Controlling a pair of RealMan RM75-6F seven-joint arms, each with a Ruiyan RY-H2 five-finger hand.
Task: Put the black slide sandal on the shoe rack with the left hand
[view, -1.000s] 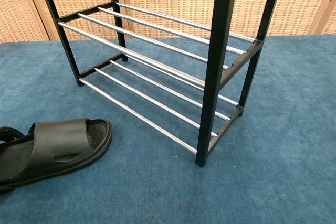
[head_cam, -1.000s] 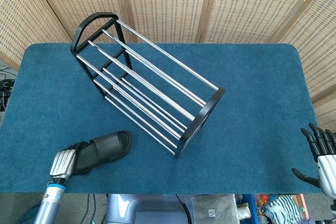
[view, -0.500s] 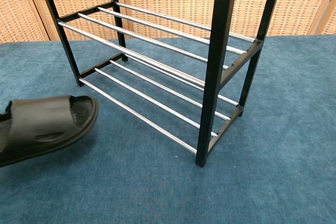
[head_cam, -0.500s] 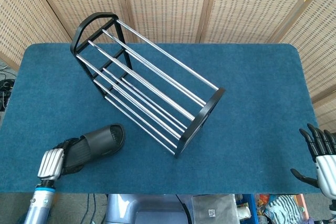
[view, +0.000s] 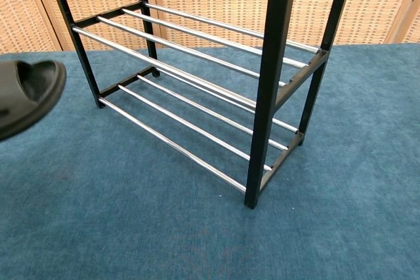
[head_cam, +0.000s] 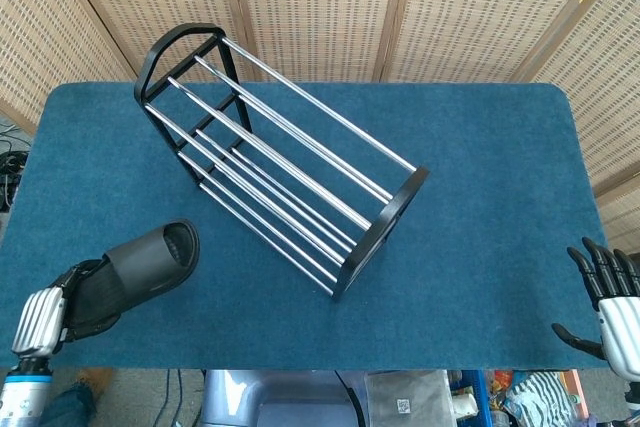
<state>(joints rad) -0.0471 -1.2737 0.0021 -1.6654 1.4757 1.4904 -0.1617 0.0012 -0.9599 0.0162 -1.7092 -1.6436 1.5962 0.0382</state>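
Now, from the head view, the left hand [head_cam: 45, 315] has lifted the black slide sandal [head_cam: 135, 269] clear of the blue worktop [head_cam: 480, 167], fingers clamped on its heel end with the toe pointing toward the shoe rack [head_cam: 280, 162], while the right hand [head_cam: 612, 302] idles at the worktop's near corner, fingers apart. From the chest view, only the sandal's toe [view: 29, 93] shows, raised about level with the rack's lower rails, so the carry looks under way.
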